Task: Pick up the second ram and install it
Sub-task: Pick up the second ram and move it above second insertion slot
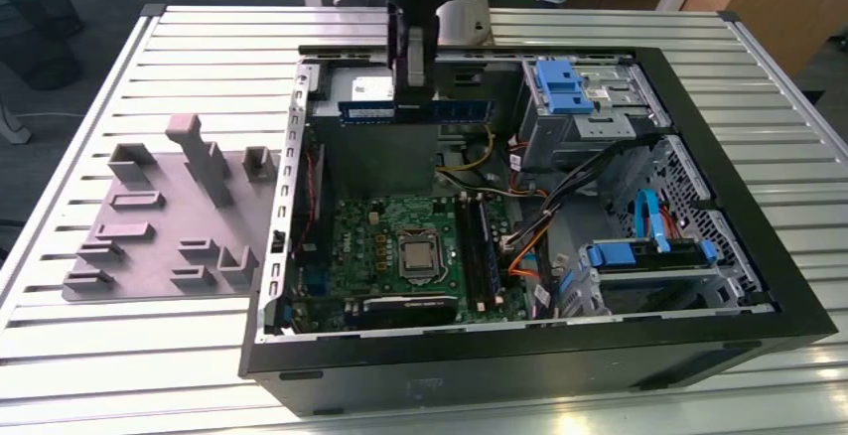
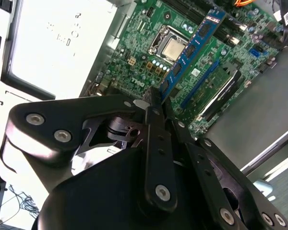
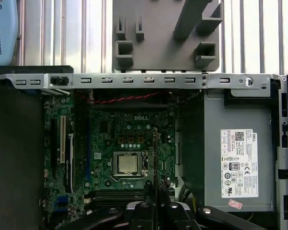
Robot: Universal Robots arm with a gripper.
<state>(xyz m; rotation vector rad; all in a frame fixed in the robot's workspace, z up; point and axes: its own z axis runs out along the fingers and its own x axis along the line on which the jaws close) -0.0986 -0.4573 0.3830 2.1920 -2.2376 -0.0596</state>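
The second ram point(image 1: 451, 109) is a thin blue stick with black chips. It hangs level above the far part of the open computer case point(image 1: 742, 256), with my gripper point(image 1: 413, 92) shut on it near its middle. In the second wrist view the ram point(image 2: 192, 50) runs out from the fingertips point(image 2: 155, 101) over the green motherboard point(image 2: 134, 43). In the first wrist view the ram point(image 3: 155, 153) is edge-on, a thin line above my gripper point(image 3: 153, 186). The memory slots point(image 1: 478, 246) lie beside the processor socket point(image 1: 413, 253), well below the stick.
A grey moulded fixture point(image 1: 173, 217) lies on the slatted table at the exterior view's left. Inside the case are a power supply point(image 3: 237, 163), drive cages with blue latches point(image 1: 570, 87) and loose cables point(image 1: 530, 197). The case's metal wall point(image 3: 149, 80) stands between fixture and motherboard.
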